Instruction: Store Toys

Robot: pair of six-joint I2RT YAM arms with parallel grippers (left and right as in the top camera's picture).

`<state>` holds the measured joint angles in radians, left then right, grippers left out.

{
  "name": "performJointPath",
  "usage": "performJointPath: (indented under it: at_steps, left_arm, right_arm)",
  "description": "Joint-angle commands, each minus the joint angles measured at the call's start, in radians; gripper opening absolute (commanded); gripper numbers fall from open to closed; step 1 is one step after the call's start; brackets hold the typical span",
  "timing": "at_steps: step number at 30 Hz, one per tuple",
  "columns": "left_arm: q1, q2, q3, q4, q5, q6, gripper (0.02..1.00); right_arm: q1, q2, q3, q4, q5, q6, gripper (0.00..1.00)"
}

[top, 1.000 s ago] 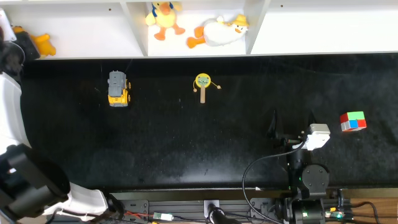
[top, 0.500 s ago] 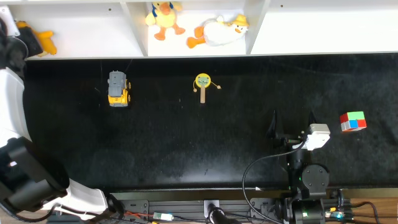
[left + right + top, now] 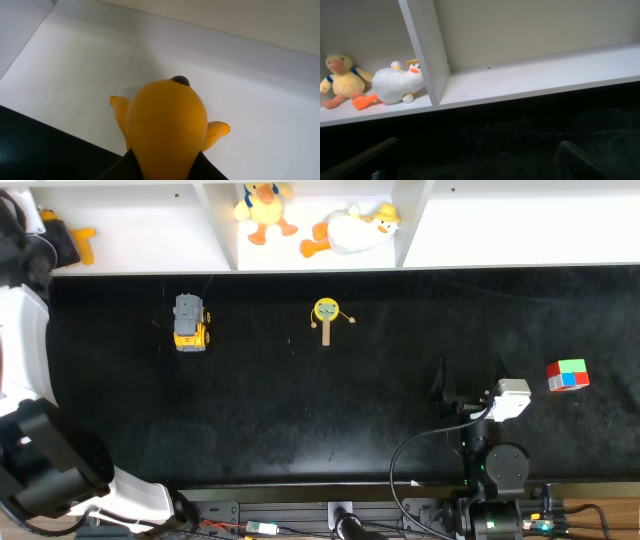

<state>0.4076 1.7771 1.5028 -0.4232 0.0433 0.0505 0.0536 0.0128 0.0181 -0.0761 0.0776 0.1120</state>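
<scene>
Now the left gripper (image 3: 52,242), still around the rounded orange plush toy (image 3: 167,127), is starting to release it in the white shelf compartment (image 3: 75,75). The right gripper (image 3: 470,385) is waiting wide open.

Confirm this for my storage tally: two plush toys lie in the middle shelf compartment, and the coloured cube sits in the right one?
Not quite. The top view shows the coloured cube on the black table, at its right end, not in the right compartment. The yellow duck and white plush do lie in the middle compartment.
</scene>
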Motion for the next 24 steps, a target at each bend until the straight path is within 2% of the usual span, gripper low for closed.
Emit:
performJointPath:
  at_steps: [1,7,10,13,16,18,20,22,23,24]
  left_arm:
    - [-0.011,0.035,0.020,-0.010,-0.001,-0.018,0.200]
    - [-0.011,0.035,0.020,-0.009,-0.006,-0.018,0.248]
    - [-0.011,0.035,0.020,-0.009,-0.013,-0.018,0.336]
    - [-0.011,0.035,0.020,-0.009,-0.019,-0.018,0.364]
    - [-0.011,0.035,0.020,-0.008,-0.020,-0.018,0.483]
    - [-0.011,0.035,0.020,-0.005,-0.019,-0.018,0.610]
    - [-0.011,0.035,0.020,-0.003,-0.019,-0.018,0.805]
    - [-0.011,0.035,0.020,0.000,-0.019,-0.018,0.956]
    - [-0.011,0.035,0.020,0.002,-0.019,-0.018,1.000]
    - [-0.011,0.035,0.020,0.004,-0.020,-0.018,0.996]
  right_arm:
    - [-0.002,-0.008,-0.014,0.004,-0.007,0.008,0.996]
    - [-0.002,-0.008,-0.014,0.004,-0.007,0.008,0.996]
    - [-0.002,-0.008,-0.014,0.004,-0.007,0.008,0.996]
    - [-0.002,-0.008,-0.014,0.004,-0.007,0.008,0.996]
    - [-0.002,-0.008,-0.014,0.004,-0.007,0.008,0.996]
    - [-0.002,-0.008,-0.014,0.004,-0.007,0.008,0.996]
    - [-0.002,-0.008,-0.014,0.004,-0.007,0.008,0.996]
    - [-0.002,-0.008,-0.014,0.004,-0.007,0.008,0.996]
    - [-0.002,-0.008,-0.014,0.004,-0.007,0.008,0.996]
    - [-0.002,-0.008,-0.014,0.004,-0.007,0.008,0.996]
